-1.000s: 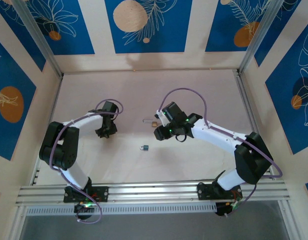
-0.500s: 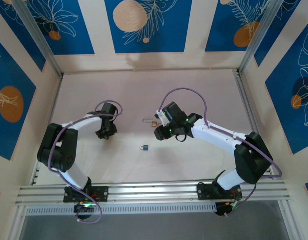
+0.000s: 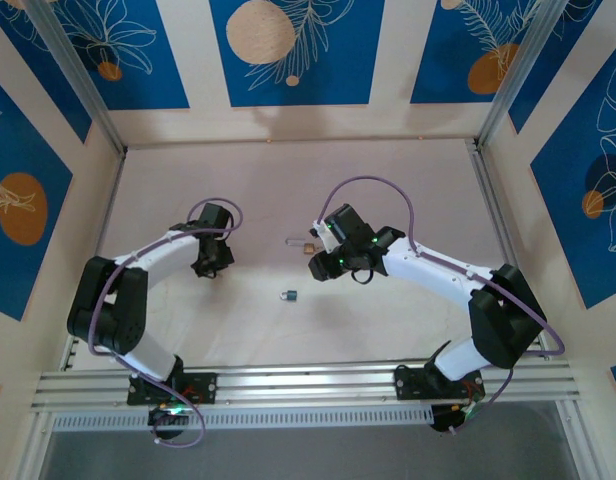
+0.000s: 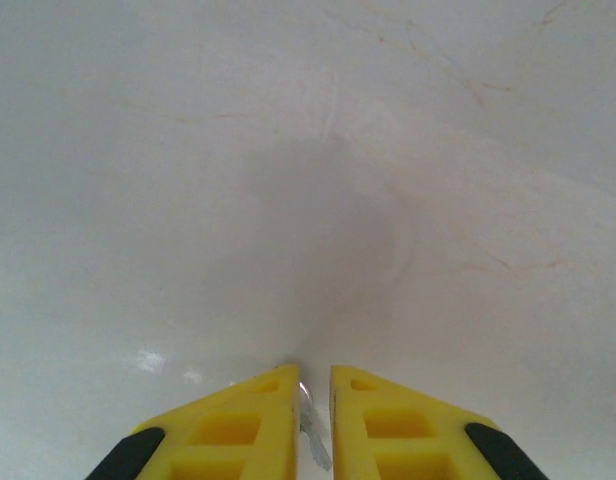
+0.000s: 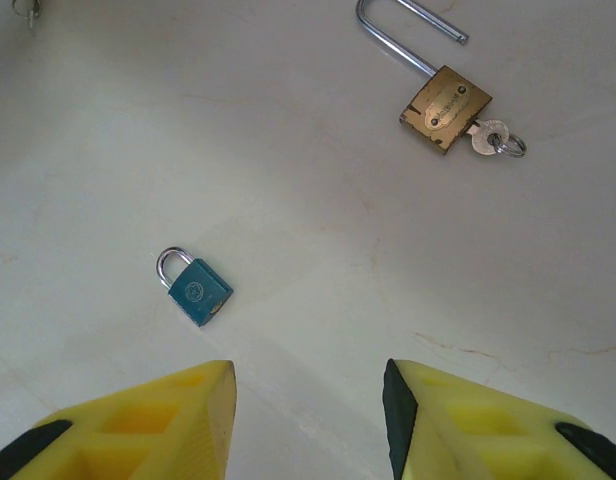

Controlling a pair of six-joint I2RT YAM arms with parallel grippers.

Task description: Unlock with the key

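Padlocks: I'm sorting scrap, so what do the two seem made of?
Brass padlock: likely brass body, dull yellow sheen. Blue padlock: probably metal under matte blue paint or coating. Shackles: bright, mirror-like silver, probably steel.

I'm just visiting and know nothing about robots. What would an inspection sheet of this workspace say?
Surface: pale table, faint scratches.
Job's things: key, seemingly, a thin silver blade; blue padlock, shackle shut.
Clutter: brass padlock, shackle open, its own key in it.
Grippers: left tool partly open over the key; right tool open, empty.
Cables: purple cables loop over both arms.
Surroundings: blue leaf-print panels.
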